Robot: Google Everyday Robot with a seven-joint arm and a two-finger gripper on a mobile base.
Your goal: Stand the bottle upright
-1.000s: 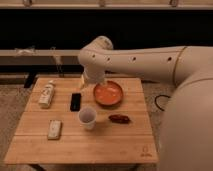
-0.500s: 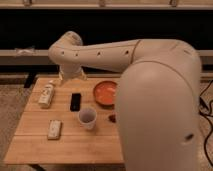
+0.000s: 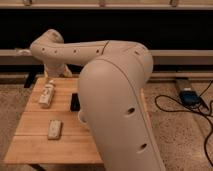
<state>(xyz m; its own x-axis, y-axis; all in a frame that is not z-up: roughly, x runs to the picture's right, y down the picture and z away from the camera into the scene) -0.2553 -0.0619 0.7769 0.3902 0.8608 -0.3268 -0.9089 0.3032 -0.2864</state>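
The bottle point(image 3: 47, 95), small and whitish with a pale label, lies on its side at the far left of the wooden table point(image 3: 35, 147). My gripper point(image 3: 55, 74) hangs from the arm's wrist just behind the bottle, over the table's far left edge, well above it and apart from it. The big cream arm point(image 3: 115, 100) sweeps across the middle of the view and hides the right half of the table.
A flat pale packet point(image 3: 54, 129) lies at the front left of the table. A small black object point(image 3: 75, 101) lies mid-table beside the arm. A dark shelf wall runs behind. Cables and a box point(image 3: 189, 96) lie on the floor at right.
The arm has swung further left and its gripper farther from the camera. It now covers the cup, the orange bowl and the table's right side. The gripper stands just behind the bottle.
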